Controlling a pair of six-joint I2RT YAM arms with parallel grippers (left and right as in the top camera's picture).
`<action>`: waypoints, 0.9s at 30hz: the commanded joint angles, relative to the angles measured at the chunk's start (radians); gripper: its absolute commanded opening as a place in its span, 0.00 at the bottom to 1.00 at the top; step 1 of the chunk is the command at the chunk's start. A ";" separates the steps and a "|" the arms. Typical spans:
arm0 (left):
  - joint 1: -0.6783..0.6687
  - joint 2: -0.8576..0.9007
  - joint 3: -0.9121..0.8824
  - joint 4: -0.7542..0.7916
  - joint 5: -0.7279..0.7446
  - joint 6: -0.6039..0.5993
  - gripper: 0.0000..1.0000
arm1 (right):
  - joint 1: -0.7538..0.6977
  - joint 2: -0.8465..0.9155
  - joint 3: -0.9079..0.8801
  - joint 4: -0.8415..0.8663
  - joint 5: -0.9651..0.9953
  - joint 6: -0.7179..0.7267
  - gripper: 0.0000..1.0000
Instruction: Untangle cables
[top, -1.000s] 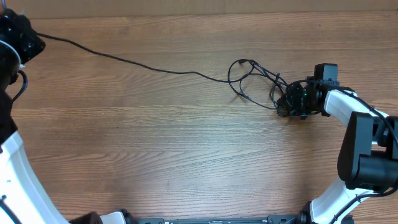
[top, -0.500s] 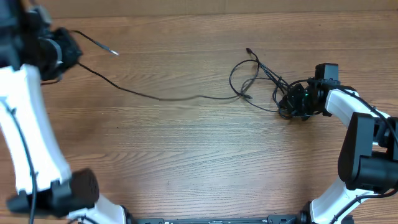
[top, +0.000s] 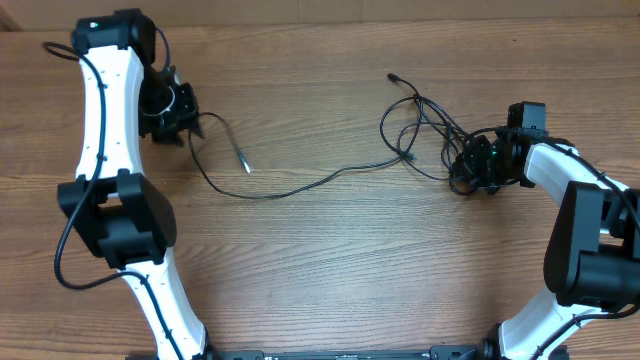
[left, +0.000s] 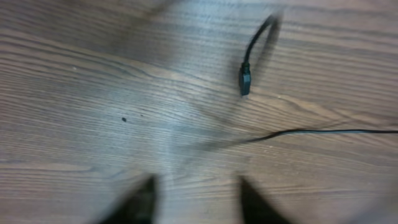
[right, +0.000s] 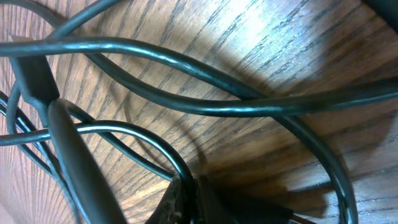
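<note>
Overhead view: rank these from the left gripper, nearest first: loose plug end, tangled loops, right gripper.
From the left gripper:
1. Loose plug end, just beside it, on the left side.
2. Tangled loops, right of centre.
3. Right gripper, far right, at the tangle's edge.

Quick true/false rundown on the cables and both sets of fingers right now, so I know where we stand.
1. The left fingers are spread with nothing between them. True.
2. A loose plug lies on the table ahead of them. True.
3. The tangle sits at the left arm. False: it lies at the right gripper.
4. The right gripper hangs open over bare wood. False: it is shut on the tangle.
5. One cable strand runs from the tangle across the table toward the left side. True.
</note>
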 joint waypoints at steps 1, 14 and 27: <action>-0.003 0.008 0.013 -0.006 -0.005 0.034 0.68 | -0.021 0.030 -0.036 -0.033 0.133 -0.009 0.04; -0.060 0.005 0.106 -0.015 0.351 0.367 0.88 | -0.021 0.030 -0.036 -0.030 0.133 -0.009 0.04; -0.379 0.008 0.077 0.110 0.353 0.624 0.80 | -0.021 0.030 -0.036 -0.030 0.133 -0.009 0.04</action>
